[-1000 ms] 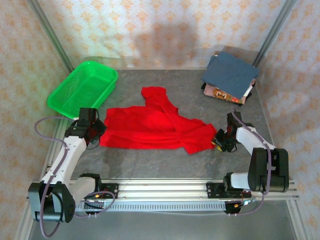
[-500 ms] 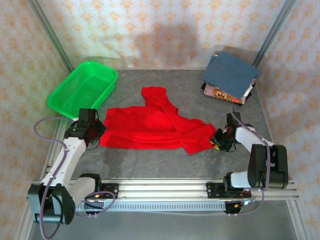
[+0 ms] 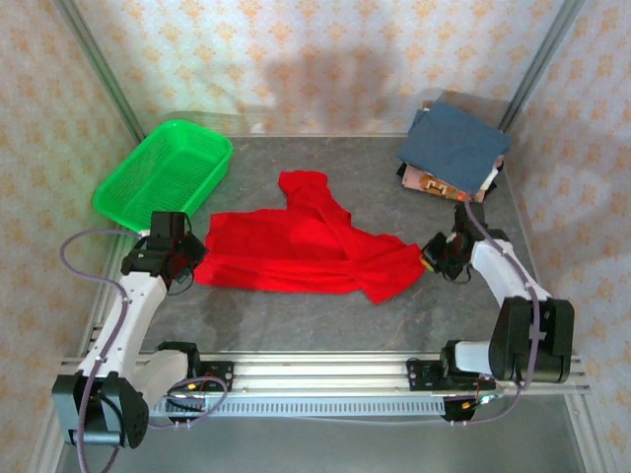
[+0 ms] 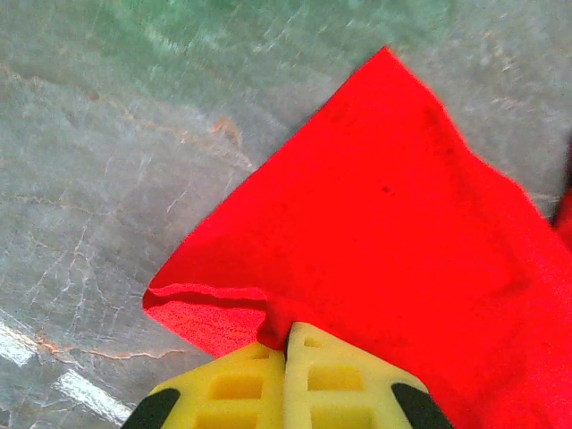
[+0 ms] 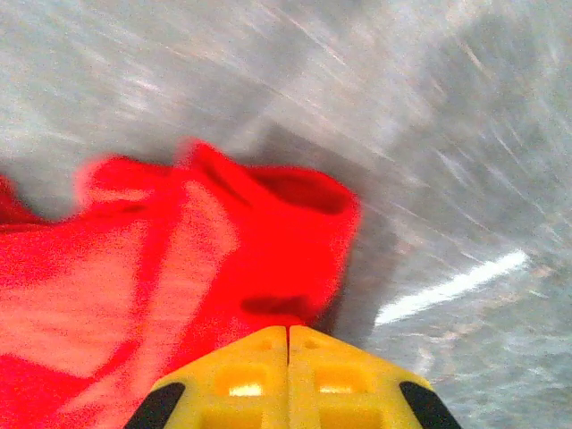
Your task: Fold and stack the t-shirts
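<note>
Soft matt red cloth t-shirt (image 4: 384, 241) ahead of the left tool (image 4: 286, 335); worktop (image 4: 107, 179) smooth, veined, faintly glossy; its pads (image 4: 241, 384) matt yellow plastic.

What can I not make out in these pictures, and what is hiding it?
Top external: the patterned shirts under the blue shirt; it covers all but their edges.
Right wrist: the folds of the red shirt; motion blur smears them.
Left wrist: how much cloth the left tool pinches; the tool itself covers that edge, and the bottom of the frame cuts it off.
</note>
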{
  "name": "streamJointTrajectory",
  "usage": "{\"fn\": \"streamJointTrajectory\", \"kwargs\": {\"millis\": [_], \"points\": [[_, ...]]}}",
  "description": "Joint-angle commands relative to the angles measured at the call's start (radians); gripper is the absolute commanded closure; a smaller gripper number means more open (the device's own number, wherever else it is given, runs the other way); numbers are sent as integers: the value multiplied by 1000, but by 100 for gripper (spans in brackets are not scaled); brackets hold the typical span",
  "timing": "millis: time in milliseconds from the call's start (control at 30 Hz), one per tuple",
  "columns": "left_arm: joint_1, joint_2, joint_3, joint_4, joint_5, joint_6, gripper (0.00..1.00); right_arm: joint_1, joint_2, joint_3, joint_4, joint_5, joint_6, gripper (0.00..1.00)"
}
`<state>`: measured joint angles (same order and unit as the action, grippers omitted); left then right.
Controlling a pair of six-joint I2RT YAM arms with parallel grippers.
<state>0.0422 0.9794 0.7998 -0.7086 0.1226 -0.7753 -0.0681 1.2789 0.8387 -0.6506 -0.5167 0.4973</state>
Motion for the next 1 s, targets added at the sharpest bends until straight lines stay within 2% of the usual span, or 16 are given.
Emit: {"fn": "streamJointTrajectory", "kwargs": {"millis": [0,233,500,767,967], "points": [[12,-28,155,-65,-13,28,100,2,-81,178,-55,-27,59,100],[18,36,562,-158,8,82,100,-60,-52,597,-44,-143,174,100],[23,157,991,-188,34,116,100,-168,-2,891,201,-308,442,100],[23,256,1361,-211,73,184,100,-265,28,1188,273,-359,580,100],[23,379,1681,-237,66,282,100,-332,173,1509,262,-365,641,100]]}}
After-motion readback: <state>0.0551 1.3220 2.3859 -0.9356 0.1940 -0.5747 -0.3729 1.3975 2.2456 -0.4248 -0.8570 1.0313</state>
